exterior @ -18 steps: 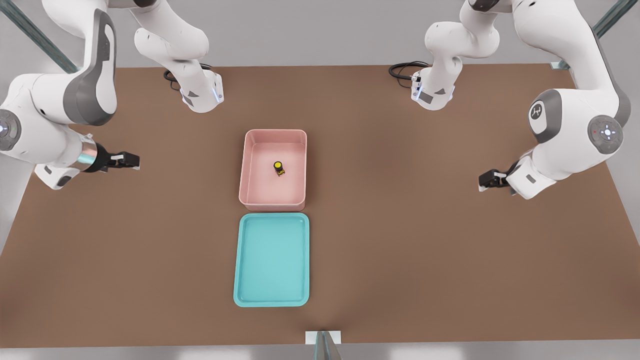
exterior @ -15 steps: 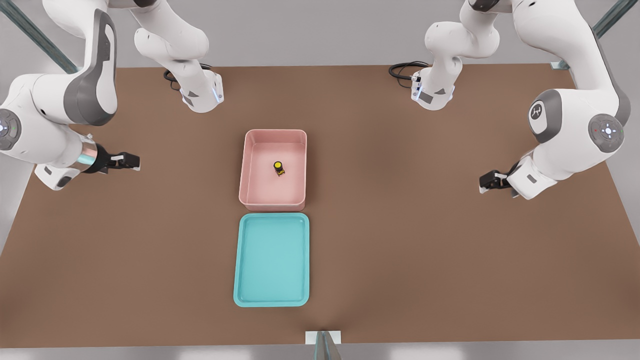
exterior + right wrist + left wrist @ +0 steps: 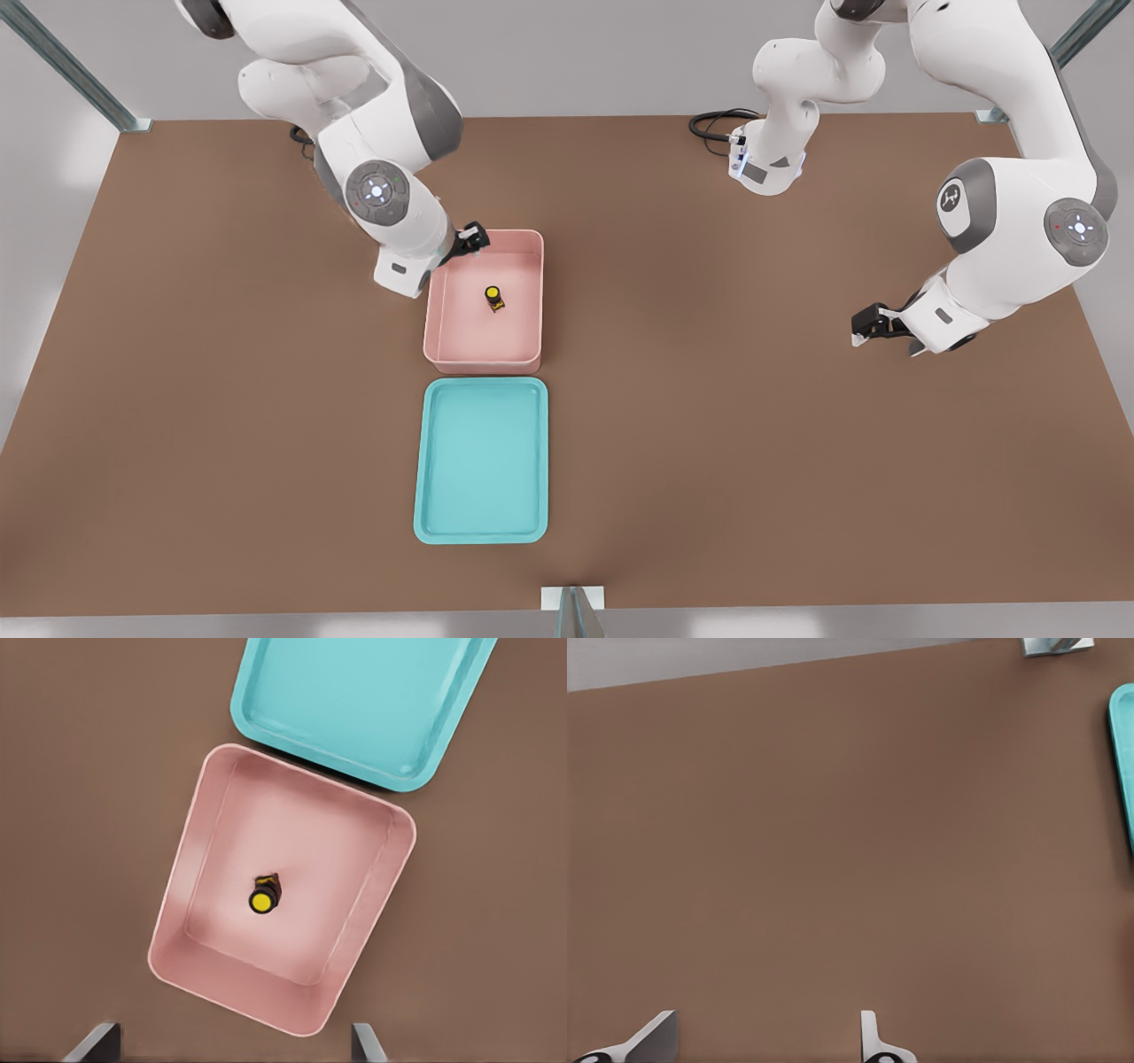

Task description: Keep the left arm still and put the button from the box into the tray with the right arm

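Right gripper (image 3: 477, 237), fingers spread, has swung in from the table's side to the box (image 3: 484, 354) corner; the button (image 3: 493, 295) sits just ahead, ungrasped.

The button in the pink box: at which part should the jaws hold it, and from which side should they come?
Probably from straight above: the button stands upright mid-floor in the box, whose tall walls block side approaches. Close on its black body below the yellow top. The gripper hangs over the box's far corner, open.
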Action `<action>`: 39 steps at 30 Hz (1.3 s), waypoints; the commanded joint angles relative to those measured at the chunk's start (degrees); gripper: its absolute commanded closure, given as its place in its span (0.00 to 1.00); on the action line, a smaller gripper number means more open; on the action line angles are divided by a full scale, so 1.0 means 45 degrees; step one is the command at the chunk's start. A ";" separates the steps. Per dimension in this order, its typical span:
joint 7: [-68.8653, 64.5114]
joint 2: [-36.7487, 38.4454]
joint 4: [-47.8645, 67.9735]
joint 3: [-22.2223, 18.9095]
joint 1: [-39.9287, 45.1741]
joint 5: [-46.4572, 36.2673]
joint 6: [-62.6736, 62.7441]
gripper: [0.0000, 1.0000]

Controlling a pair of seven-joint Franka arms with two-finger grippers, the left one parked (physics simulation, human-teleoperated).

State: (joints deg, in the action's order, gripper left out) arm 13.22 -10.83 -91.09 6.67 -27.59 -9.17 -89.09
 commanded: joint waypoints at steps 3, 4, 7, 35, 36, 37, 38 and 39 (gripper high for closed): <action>0.7491 0.0337 -0.2648 0.0159 -0.0471 0.0124 -0.3502 0.01; 0.7608 0.0337 -0.2921 0.0159 -0.0471 0.0104 -0.3658 0.00; 0.7687 0.0123 -0.4132 0.0159 -0.0393 0.0240 -0.5513 0.00; 0.6535 -0.1733 -0.7688 0.0960 -0.0667 0.0280 -1.1100 0.00; 0.6495 -0.1655 -0.7824 0.0960 -0.0667 0.0280 -1.1100 0.00; 0.6417 -0.1655 -0.7902 0.0960 -0.0667 0.0280 -1.1100 0.00; 0.6397 -0.1674 -0.7941 0.0960 -0.0667 0.0280 -1.1100 0.00; 0.6241 -0.1694 -0.7941 0.0960 -0.0667 0.0280 -1.1080 0.00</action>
State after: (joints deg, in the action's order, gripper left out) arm 41.09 -18.52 -126.72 10.97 -30.59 -7.83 -138.03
